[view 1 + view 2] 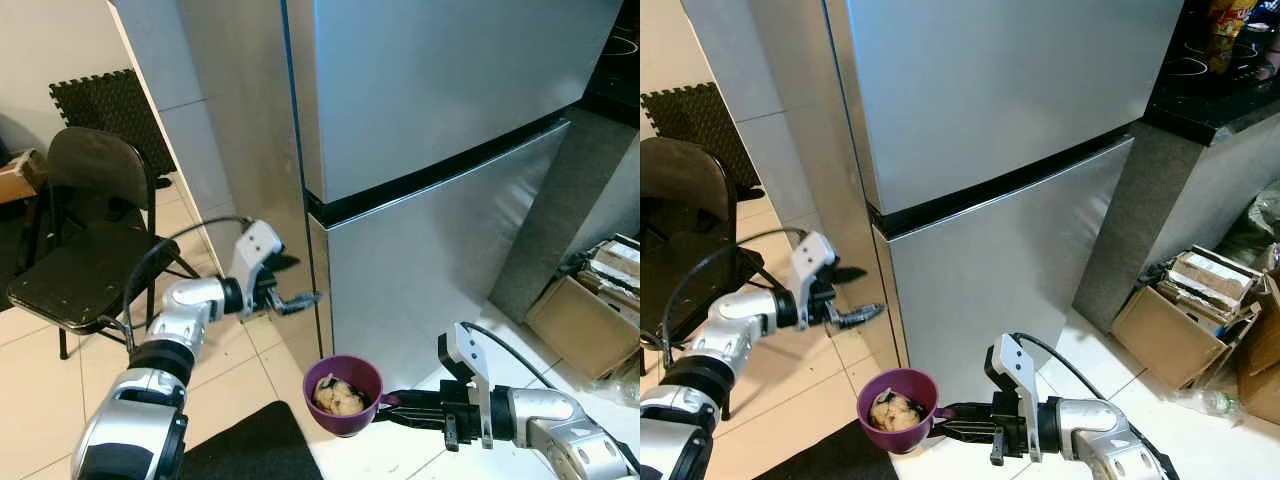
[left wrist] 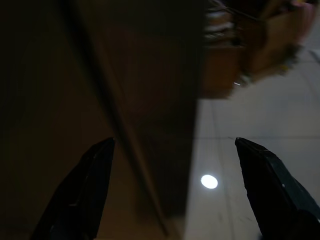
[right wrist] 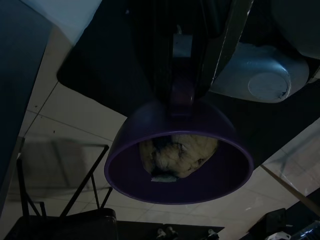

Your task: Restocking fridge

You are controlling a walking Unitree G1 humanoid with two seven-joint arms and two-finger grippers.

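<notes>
Fridge (image 1: 440,90): we face a tall steel unit with two doors, both shut, a dark seam between the upper and the lower one.

Bowl (image 1: 343,394): purple, with a short handle, holding a pale lump of food (image 1: 338,397). We carry it low in front of the lower door, above the floor tiles (image 1: 40,380).

Right gripper (image 1: 393,402): extended level from the right, its fingers (image 3: 220,45) pressed onto the bowl's handle from either side.

Left gripper (image 1: 300,298): raised at the fridge's left front corner, level with the top of the lower door. From the left wrist camera its fingers (image 2: 82,192) stand spread wide, with the fridge's edge showing in the gap; we cannot tell whether they touch the steel.

Folding chair (image 1: 85,230): dark, standing on the tiles to our left, well apart from the fridge.

Mat (image 1: 250,445): dark, on the floor below the bowl.

Cardboard boxes (image 1: 1180,320): on the floor to our right, beside a grey counter side.
</notes>
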